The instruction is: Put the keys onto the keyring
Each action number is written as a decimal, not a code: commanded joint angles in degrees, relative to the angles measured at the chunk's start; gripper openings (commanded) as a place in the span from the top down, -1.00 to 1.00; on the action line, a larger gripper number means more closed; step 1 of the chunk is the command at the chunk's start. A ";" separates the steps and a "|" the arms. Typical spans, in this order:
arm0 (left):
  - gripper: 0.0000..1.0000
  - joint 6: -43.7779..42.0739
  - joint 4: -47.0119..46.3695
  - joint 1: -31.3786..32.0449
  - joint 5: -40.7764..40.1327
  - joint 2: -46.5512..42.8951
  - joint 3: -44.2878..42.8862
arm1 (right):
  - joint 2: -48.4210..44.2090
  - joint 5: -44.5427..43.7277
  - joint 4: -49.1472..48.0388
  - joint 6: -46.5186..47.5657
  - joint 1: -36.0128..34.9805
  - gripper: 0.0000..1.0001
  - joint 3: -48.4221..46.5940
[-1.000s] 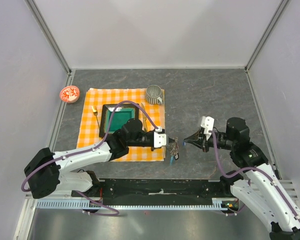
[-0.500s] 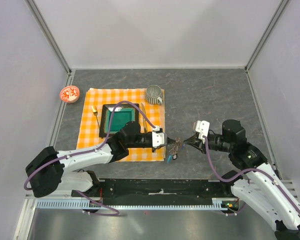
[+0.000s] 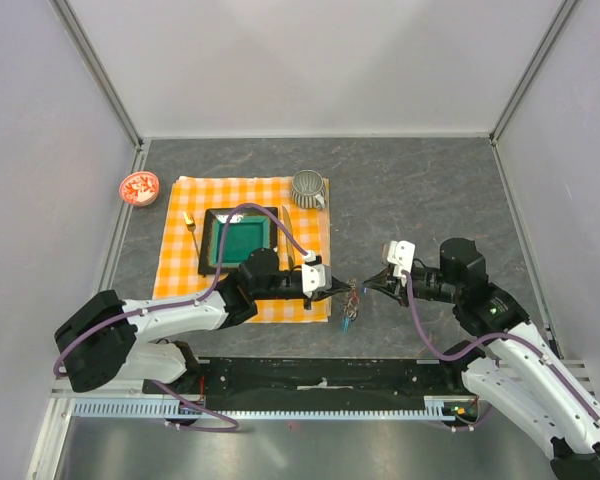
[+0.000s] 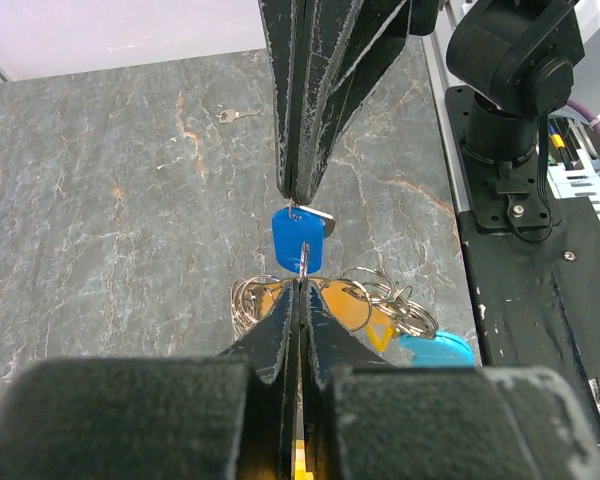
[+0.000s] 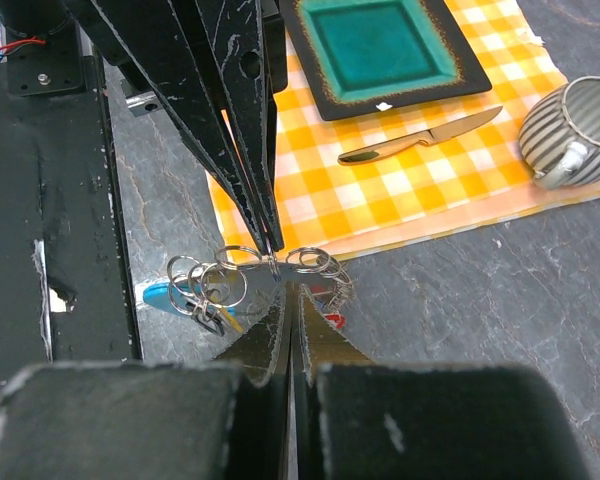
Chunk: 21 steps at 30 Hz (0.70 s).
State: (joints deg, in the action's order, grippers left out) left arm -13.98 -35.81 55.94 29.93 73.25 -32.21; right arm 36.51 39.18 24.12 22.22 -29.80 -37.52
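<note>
Grey marbled stone table (image 3: 430,190) inside a white-walled enclosure, with an orange-and-white checked cloth (image 3: 180,200) on its left part. Near the front edge, between the two arms, the keyring (image 3: 352,295), a bundle of thin silver wire loops, appears to hang clear of the stone. Its flat cyan crescent tag (image 3: 348,318) dangles lowest.

Tool state: the left gripper (image 3: 332,290) has its fingers pressed together on one wire loop of the keyring. The right gripper (image 3: 372,287) is likewise closed, nipping the small key with the blue plastic head (image 4: 298,240) by its metal end. The two sets of tips stand almost touching.

Risks, as judged: both holds are by the extreme tips on thin metal. A slight sideways pull would likely let the key or the loop slip out, and the bundle would then swing or drop. With the tips so near, a small misalignment could knock them together, or twist the loop rather than thread it.

View comparison: only the left wrist camera clearly shows the blue key, and also a loose small silver key (image 4: 235,115) lying on the stone well apart. The right wrist camera hides the blue key but shows a red tag (image 5: 335,320) beneath the loops. It also shows the teal square plate (image 5: 380,45) and table knife (image 5: 420,140) on the cloth, and the ribbed grey cup (image 5: 575,115) at the cloth's edge. The overhead view resolves only a tangle and a blue speck.
</note>
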 commanded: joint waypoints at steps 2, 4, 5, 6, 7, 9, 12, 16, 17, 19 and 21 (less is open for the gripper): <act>0.96 2.73 -6.29 -0.13 -0.67 -0.30 0.13 | 0.66 2.48 -2.32 -0.33 -0.61 1.00 0.25; 0.96 2.82 -6.46 -0.13 -0.58 -0.30 0.13 | 0.67 2.57 -2.23 -0.33 -0.78 1.00 0.34; 0.96 2.82 -6.46 -0.13 -0.66 -0.39 0.13 | 0.67 2.57 -2.32 -0.42 -0.87 1.00 0.34; 0.96 2.90 -6.38 -0.13 -0.67 -0.48 0.13 | 0.58 2.57 -2.24 -0.42 -0.87 1.00 0.34; 0.96 2.90 -6.46 -0.13 -0.67 -0.39 0.13 | 0.58 2.66 -2.23 -0.42 -0.87 1.00 0.43; 0.96 2.99 -6.46 -0.13 -0.75 -0.48 0.13 | 0.67 2.92 -2.23 -0.51 -0.96 1.00 0.51; 0.96 2.99 -6.46 -0.13 -0.67 -0.39 0.13 | 0.67 2.92 -2.15 -0.51 -1.31 1.00 0.60; 0.96 3.17 -6.55 -0.13 -0.32 -0.57 0.04 | 0.84 2.66 -2.23 -0.42 -1.49 1.00 0.60; 0.96 3.25 -6.64 -0.13 -0.23 -0.57 0.04 | 0.75 2.66 -2.23 -0.42 -1.40 1.00 0.60; 0.96 3.34 -6.64 -0.13 -0.14 -0.57 -0.05 | 0.93 2.75 -2.23 -0.42 -1.57 1.00 0.52; 0.96 3.34 -6.64 -0.13 -0.05 -0.57 -0.05 | 0.84 2.57 -2.23 -0.42 -1.49 1.00 0.52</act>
State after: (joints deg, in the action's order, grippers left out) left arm -12.14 -36.73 55.94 29.95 73.28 -31.83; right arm 37.26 40.49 23.99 21.82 -31.03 -36.99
